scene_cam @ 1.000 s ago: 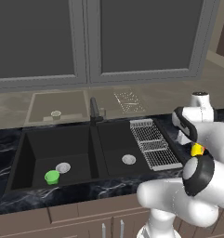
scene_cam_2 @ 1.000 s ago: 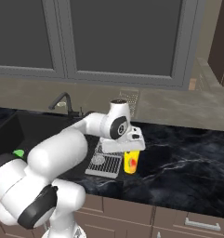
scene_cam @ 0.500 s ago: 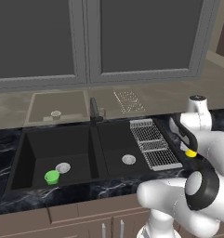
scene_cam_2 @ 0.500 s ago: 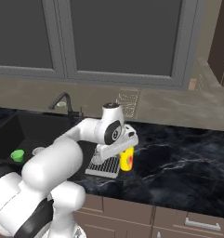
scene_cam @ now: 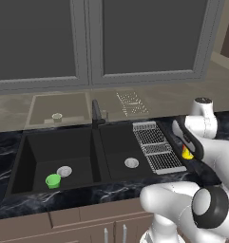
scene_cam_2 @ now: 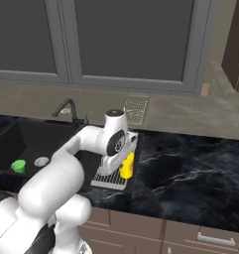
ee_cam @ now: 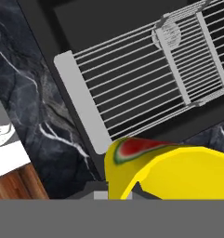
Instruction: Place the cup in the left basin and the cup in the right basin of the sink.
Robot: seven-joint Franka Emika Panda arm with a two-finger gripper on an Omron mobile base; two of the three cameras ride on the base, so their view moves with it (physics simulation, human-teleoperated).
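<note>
Over the wire rack (ee_cam: 146,74), the gripper (scene_cam_2: 122,159) clenches a yellow cup (ee_cam: 174,172), whose watermelon print appears plainest from the hand camera.

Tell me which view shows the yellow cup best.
The hand view: the yellow cup looms large, its watermelon print plain. The right base view shows it small beside the gripper; the left base view gives just a sliver behind the arm.
</note>
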